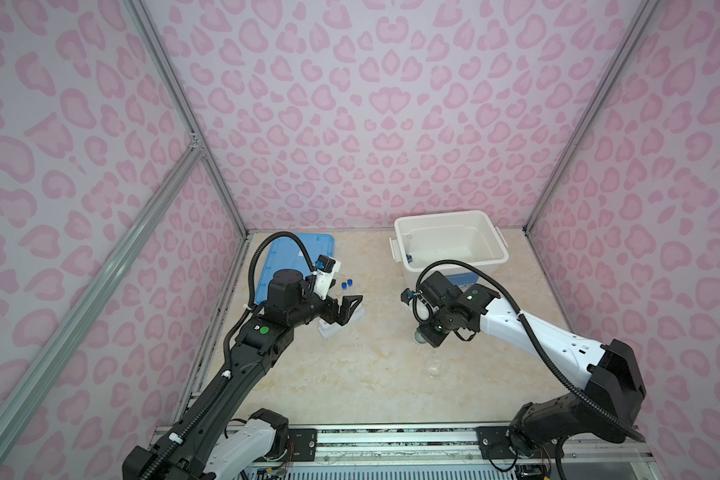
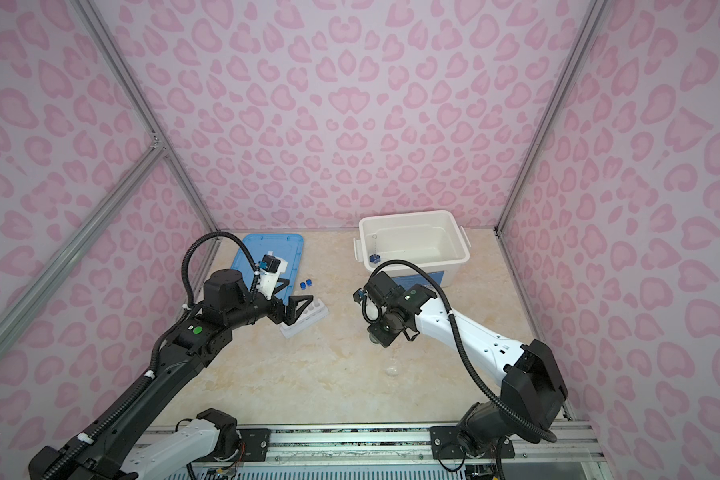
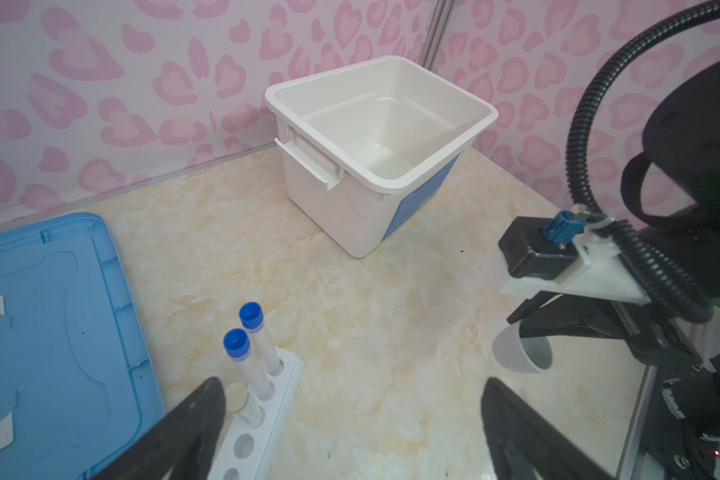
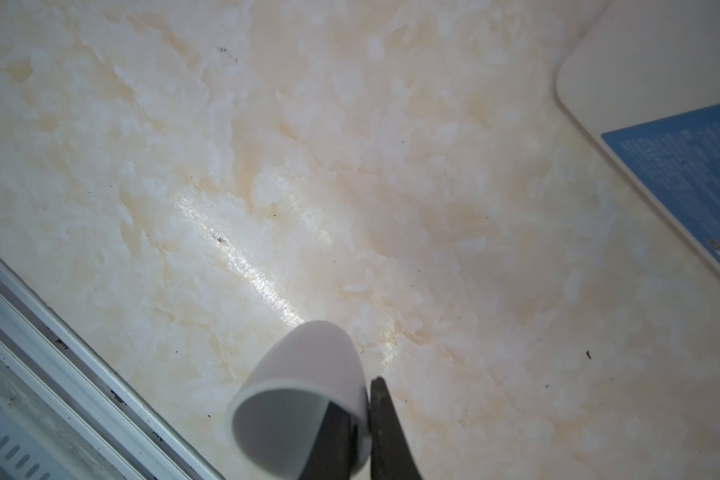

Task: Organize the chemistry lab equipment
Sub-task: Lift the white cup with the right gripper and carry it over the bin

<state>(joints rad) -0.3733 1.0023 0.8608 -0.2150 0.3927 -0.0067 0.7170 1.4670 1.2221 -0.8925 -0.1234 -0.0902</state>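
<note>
1. The marble-look table point(image 1: 371, 386) carries everything. The white bin point(image 1: 501, 249) stands open at its far edge by the back wall, and I place the rest from that bin.
2. A blue lid point(image 1: 283, 257) lies flat on the table, well apart from the bin on its handle side.
3. The left gripper point(image 3: 352, 388) hangs between the lid and the bin, nearer the lid. Its jaws are spread wide with nothing between them, and both fingers are well higher than the rack.
4. The right gripper point(image 4: 362, 411) sits near the bin's blue-labelled front wall. It is pinched on the small white cup point(image 4: 308, 365), one finger inside the mouth and one outside against the wall.
5. The white six-hole rack point(image 2: 304, 324) stands on the table between the lid and the bin, close to the lid's edge.
6. The cup is tilted in that pinch, out from the bin's front. Whether it touches the table I cannot tell.
7. The clear petri dish point(image 1: 434, 368) lies alone on the table, farther out from the bin's front than the cup. It shows only faintly.
8. Two blue-capped test tubes point(image 3: 250, 316) stand upright in neighbouring holes at the rack end nearer the bin. The white-capped test tube point(image 3: 237, 397) stands in the next hole.
9. The tiny blue-based cylinder point(image 1: 409, 258) is inside the bin, against the wall that faces the lid.
</note>
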